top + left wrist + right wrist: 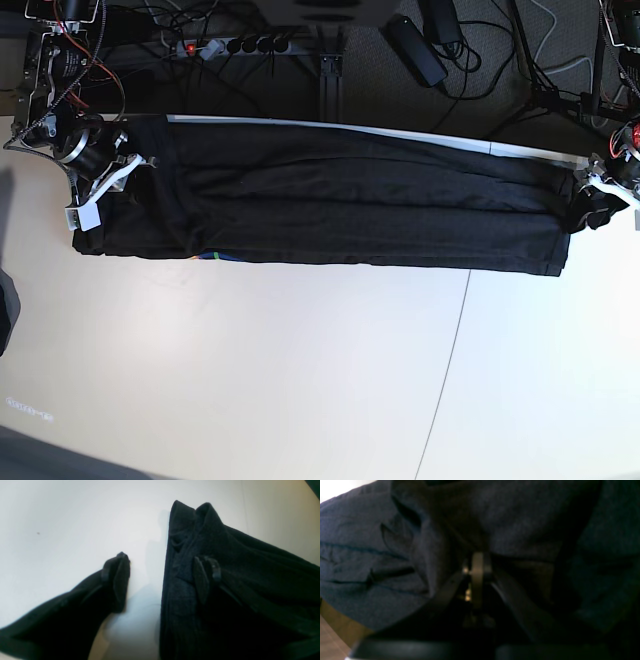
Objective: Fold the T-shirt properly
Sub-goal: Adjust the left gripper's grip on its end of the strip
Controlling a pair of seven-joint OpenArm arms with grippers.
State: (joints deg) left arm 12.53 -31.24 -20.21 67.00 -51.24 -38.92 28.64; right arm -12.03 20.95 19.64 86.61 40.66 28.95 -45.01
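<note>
Cloth, thin and limp: the T-shirt [340, 215] lies folded into a long dark band along the far edge of the tabletop [300, 380], nearly corner to corner, with a scrap of coloured print peeking out at its near edge. It looks light and soft, likely to sag and crease, so it is best pinched at corners or hems. The right hand [477, 580] is closed tight, cloth bunched about it. The left hand [162, 580] stands part open at the other end, holding nothing
</note>
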